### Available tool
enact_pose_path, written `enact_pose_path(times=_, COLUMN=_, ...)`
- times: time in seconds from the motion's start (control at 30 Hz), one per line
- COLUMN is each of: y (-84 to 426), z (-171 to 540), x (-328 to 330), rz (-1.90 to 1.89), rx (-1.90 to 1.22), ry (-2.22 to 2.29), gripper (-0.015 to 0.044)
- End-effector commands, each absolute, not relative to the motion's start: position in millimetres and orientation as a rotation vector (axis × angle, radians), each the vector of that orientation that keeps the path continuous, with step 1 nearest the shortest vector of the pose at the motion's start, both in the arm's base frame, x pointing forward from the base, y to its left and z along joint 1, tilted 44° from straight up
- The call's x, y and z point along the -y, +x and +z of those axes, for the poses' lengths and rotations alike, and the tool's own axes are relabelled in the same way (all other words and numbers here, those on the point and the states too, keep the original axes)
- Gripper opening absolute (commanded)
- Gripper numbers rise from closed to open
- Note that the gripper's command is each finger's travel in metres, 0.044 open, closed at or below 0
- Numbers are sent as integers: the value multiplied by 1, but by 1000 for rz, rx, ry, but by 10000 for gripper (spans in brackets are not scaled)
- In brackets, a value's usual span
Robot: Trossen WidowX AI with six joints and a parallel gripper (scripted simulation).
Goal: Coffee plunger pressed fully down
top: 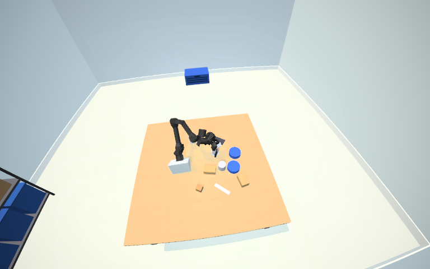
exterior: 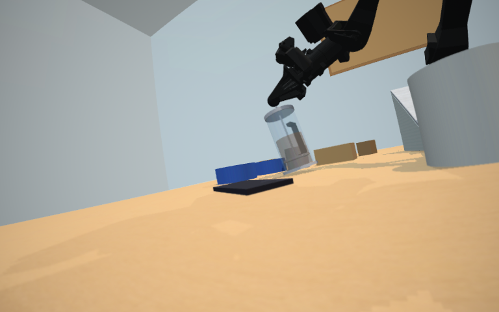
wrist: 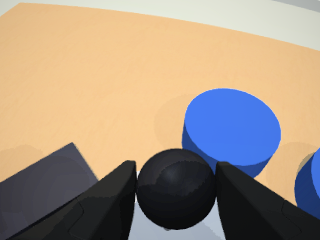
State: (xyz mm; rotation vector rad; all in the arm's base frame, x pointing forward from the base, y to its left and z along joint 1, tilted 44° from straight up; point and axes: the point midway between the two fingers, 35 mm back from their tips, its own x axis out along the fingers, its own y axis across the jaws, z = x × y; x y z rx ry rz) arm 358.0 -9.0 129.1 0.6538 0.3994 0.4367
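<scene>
The coffee press (exterior: 284,129) is a clear glass cylinder with brown contents and a dark side handle. It stands with its base on the wooden table, with no tilt that I can make out. Its grey lid (wrist: 145,232) is on top. The round black plunger knob (exterior: 273,101) (wrist: 176,200) sits just above the lid, with only a tiny bit of rod showing between. My gripper (top: 214,146) (wrist: 176,171) is shut on the knob, one finger on each side. In the top view the arm partly hides the press.
Two blue discs (top: 234,152) (top: 233,166) (wrist: 232,125) are beyond the press. A dark flat slab (exterior: 253,186) (wrist: 45,192) lies beside it. A white cylinder (top: 221,165), wooden blocks (top: 209,168) (top: 243,179), a small orange block (top: 199,187) and a white strip (top: 222,189) are also on the table.
</scene>
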Motion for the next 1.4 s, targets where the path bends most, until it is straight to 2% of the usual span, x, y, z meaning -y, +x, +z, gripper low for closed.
enact_pose_path(times=0.0, y=358, z=125, x=5, rz=447, rx=-419, ry=667, gripper=127)
enact_pose_path(times=0.73, y=359, z=129, x=9, rz=438, rx=-401, ry=655, gripper=127)
enact_pose_path(times=1.13, y=359, z=129, x=9, rz=438, rx=-401, ry=655, gripper=440)
enact_pose_path(times=1.37, y=354, z=141, x=24, rz=438, rx=-414, ry=651, gripper=440)
